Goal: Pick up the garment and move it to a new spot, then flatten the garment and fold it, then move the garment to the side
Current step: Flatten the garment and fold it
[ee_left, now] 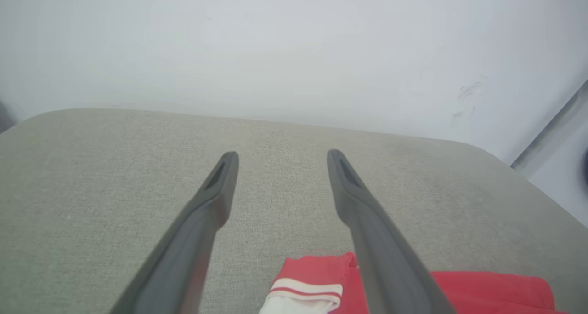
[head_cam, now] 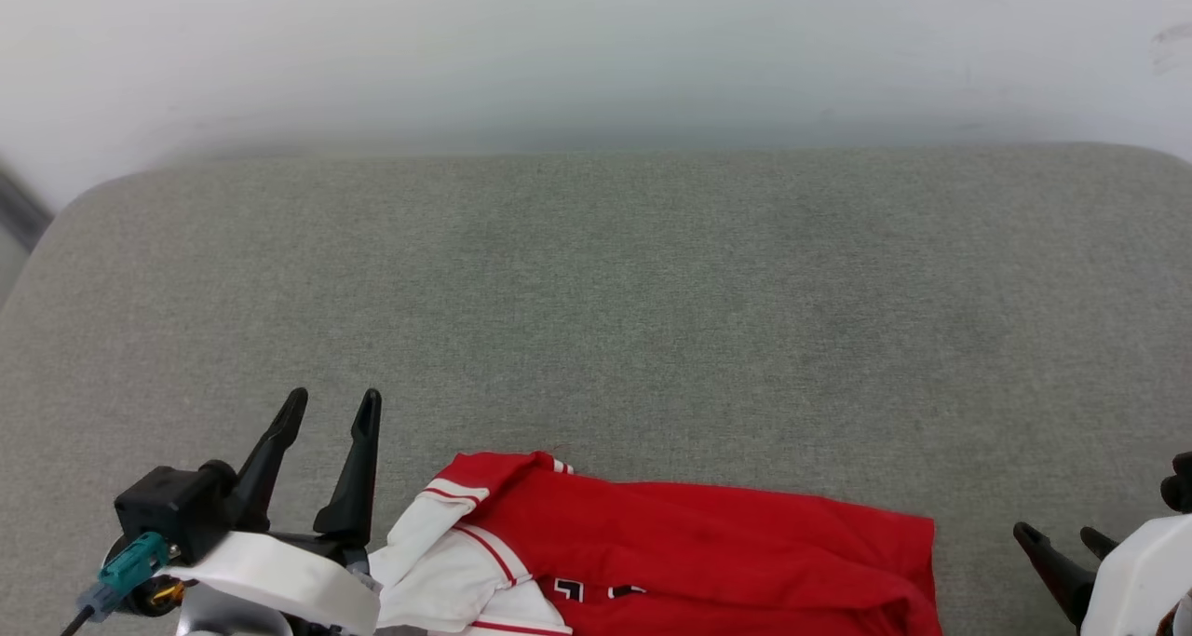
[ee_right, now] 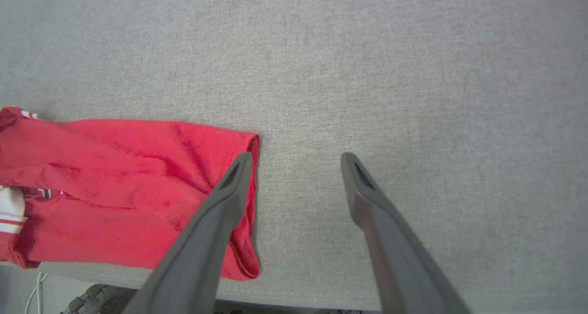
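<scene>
Your red jersey (head_cam: 708, 543) lies crumpled at the desk's (head_cam: 596, 291) near edge — long axis running from the left tool (head_cam: 333, 396), just beside its white sleeve (head_cam: 438, 571), to the right tool (head_cam: 1054, 530) near its hem (head_cam: 925, 571). Both tools gape wide, empty.

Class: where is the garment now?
The garment lies at the grey surface's near edge in the head view, between the left gripper and right gripper.

Garment (head_cam: 708, 543) lies on tabletop (head_cam: 596, 291), at its near edge, about mid-width. Left gripper (head_cam: 333, 397) sits just beside garment's left end. Right gripper (head_cam: 1056, 532) sits to the right of garment's right end, near it. Wall (head_cam: 596, 49) stands behind tabletop's far edge.
</scene>
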Available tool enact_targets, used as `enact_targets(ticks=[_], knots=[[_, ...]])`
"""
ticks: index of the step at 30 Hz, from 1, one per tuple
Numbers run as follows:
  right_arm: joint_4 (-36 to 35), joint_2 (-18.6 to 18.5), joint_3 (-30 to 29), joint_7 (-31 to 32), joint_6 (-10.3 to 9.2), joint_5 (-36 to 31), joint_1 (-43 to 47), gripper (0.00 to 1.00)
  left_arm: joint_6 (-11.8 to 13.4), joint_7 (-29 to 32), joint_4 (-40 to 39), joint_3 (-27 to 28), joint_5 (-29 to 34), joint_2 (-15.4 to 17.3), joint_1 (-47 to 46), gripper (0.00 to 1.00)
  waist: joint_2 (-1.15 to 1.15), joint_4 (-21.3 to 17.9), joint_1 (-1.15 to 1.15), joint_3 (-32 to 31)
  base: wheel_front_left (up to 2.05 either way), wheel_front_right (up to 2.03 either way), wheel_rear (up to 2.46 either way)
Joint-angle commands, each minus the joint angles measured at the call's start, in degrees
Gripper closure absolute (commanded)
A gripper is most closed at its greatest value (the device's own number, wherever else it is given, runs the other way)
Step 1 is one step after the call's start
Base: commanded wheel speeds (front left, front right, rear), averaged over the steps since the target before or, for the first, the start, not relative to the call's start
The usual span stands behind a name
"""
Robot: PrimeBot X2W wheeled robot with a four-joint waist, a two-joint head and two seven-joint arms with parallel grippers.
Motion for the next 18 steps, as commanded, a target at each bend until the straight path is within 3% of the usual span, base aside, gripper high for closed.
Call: enact_targets(ticks=[1,10,18], knots=[[-0.5,0.3,-0.4,0.9,-0.02,0.0,0.7,0.0,0.4,-0.6,-0.1,-0.4,1.9,0.0,-1.2,0.0,-0.01,0.7,0.01,0.4,0.0,0.0,0.0],[1.7,3.3,0.9,4.7,-0.02,-0.1,2.1,0.0,1.5,-1.7,-0.8,-0.7,11.5,-3.1,-2.6,0.0,-0.01,3.6,0.01,3.3,0.0,0.0,0.0],[9.8,5.0,4.6,4.1,-0.02,2.3,1.0,0.0,-0.4,-1.7,-2.1,1.7,15.2,-6.1,-2.0,0.0,-0.01,5.1,0.01,6.0,0.0,0.0,0.0]])
